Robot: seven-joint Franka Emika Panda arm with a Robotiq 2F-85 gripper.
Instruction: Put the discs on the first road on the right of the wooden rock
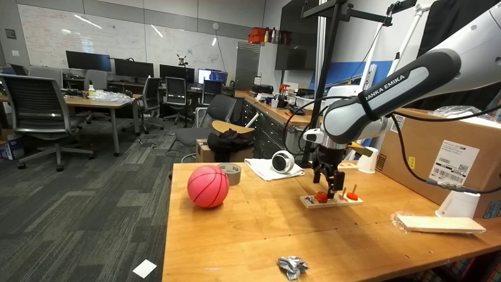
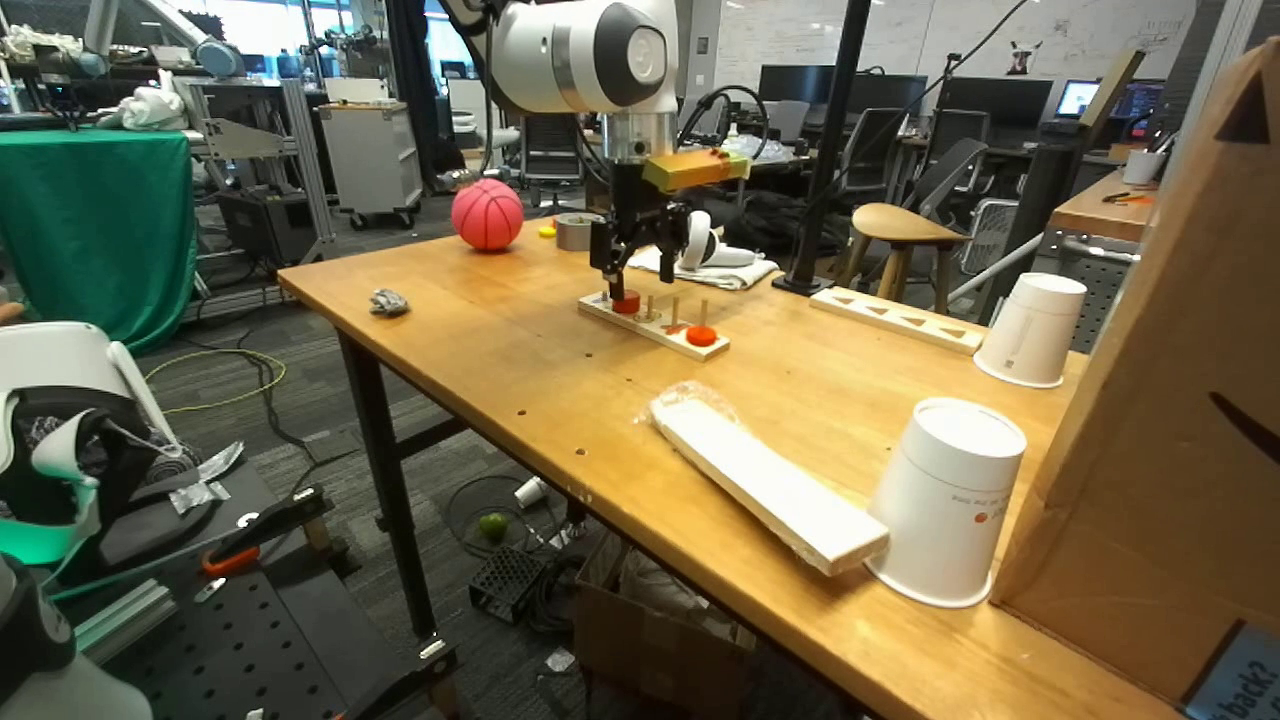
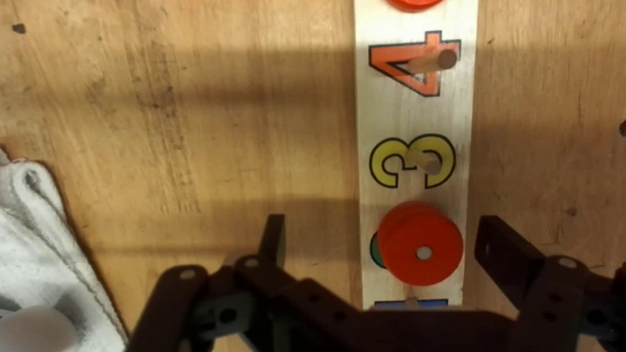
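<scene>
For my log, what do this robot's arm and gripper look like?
The rounded arm is white with dark grey covers and pale EMIKA lettering; black cables loop beside it. A silver collar sits between it and the black, two-fingered gripper.

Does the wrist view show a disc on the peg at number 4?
No, the peg on the orange 4 stands bare.

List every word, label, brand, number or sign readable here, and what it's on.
"ANKA EMIKA": robot arm; start unclear.
"4": wooden board.
"3": same board.
"back?": cardboard box.
Too small, blurred or hidden: box label, cup print, whiteboard writing, tape print, green marking and blue marking on board.
</scene>
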